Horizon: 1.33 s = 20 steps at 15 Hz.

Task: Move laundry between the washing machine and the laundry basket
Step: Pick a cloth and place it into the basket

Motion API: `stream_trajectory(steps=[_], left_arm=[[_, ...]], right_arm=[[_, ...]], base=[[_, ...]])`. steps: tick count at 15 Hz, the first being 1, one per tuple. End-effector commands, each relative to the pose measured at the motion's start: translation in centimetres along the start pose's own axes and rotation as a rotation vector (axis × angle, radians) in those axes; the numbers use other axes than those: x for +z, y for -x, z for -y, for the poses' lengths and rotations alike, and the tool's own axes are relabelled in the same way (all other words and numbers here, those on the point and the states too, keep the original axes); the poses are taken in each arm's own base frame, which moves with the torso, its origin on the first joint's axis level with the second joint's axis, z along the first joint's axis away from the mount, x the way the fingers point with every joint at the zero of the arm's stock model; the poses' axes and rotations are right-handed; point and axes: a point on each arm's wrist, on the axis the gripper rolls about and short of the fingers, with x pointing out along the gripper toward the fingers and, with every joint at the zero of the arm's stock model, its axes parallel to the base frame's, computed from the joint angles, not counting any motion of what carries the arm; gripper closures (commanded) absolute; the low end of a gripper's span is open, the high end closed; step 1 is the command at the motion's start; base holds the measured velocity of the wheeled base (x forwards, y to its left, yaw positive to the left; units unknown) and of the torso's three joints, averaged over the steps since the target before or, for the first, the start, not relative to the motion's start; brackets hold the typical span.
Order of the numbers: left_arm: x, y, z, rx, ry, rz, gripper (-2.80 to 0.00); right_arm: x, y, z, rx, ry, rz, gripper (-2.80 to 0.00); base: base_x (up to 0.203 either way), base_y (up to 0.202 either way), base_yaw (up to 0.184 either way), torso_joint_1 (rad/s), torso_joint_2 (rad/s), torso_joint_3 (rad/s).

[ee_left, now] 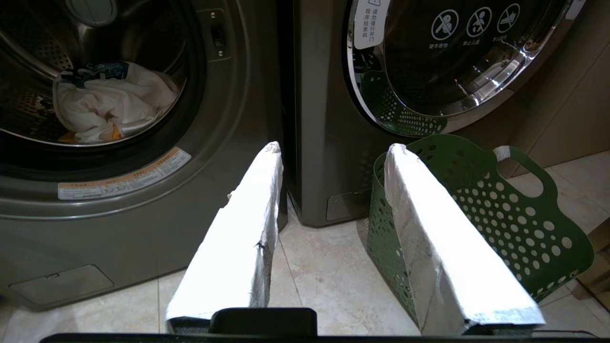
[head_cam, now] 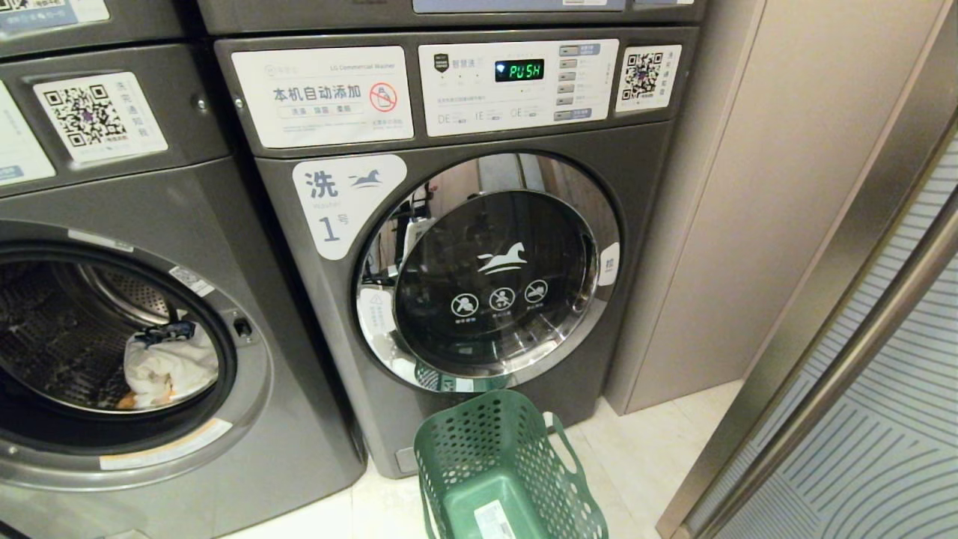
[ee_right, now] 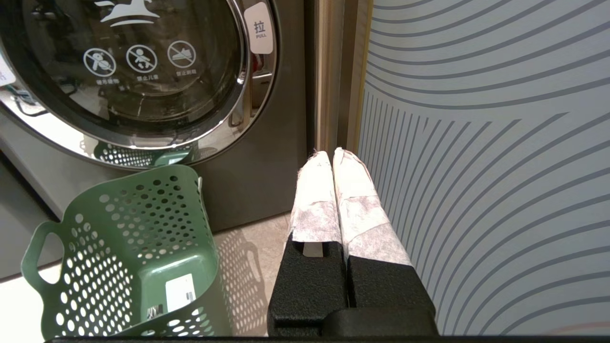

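Observation:
The washing machine (head_cam: 251, 389) on the left has its drum open, and a bundle of white laundry (head_cam: 171, 367) with a dark blue patch lies at the drum's front. An empty green perforated laundry basket (head_cam: 479, 442) stands on the floor before the neighbouring machine. Neither arm shows in the head view. In the left wrist view my left gripper (ee_left: 334, 146) hangs low over the floor tiles, open and empty, with the laundry (ee_left: 109, 102) beyond one finger and the basket (ee_left: 500, 209) behind the other. My right gripper (ee_right: 331, 153) is shut and empty beside the basket (ee_right: 143, 214).
A second washer (head_cam: 486, 269), numbered 1, has its round glass door closed and its display reads PUSH. A beige cabinet side (head_cam: 748, 224) and a striped panel with a metal frame (head_cam: 883, 419) close off the right. Pale floor tiles (head_cam: 644, 449) lie around the basket.

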Motion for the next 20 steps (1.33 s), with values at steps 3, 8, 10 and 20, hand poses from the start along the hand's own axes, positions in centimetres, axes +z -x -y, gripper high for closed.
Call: stream_trajectory(steps=[3,8,10,20], left_arm=[[-0.03,-0.01,0.0,0.001,0.018,0.0,0.0],[-0.03,-0.01,0.0,0.001,0.016,0.0,0.0],[-0.03,-0.01,0.0,0.001,0.016,0.0,0.0],[-0.03,-0.01,0.0,0.001,0.018,0.0,0.0]], right_arm=[[-0.95,-0.19,0.01,0.0,0.0,-0.034,0.0],[-0.95,-0.19,0.01,0.0,0.001,-0.034,0.0],[-0.99,-0.2,0.01,0.0,0.007,-0.036,0.0],[-1.01,-0.2,0.02,0.0,0.01,-0.037,0.0]], base=[[0.0,0.0,0.0,0.0,0.0,0.0],[0.0,0.0,0.0,0.0,0.0,0.0],[0.0,0.0,0.0,0.0,0.0,0.0],[0.001,-0.006,0.137,0.001,0.0,0.002]])
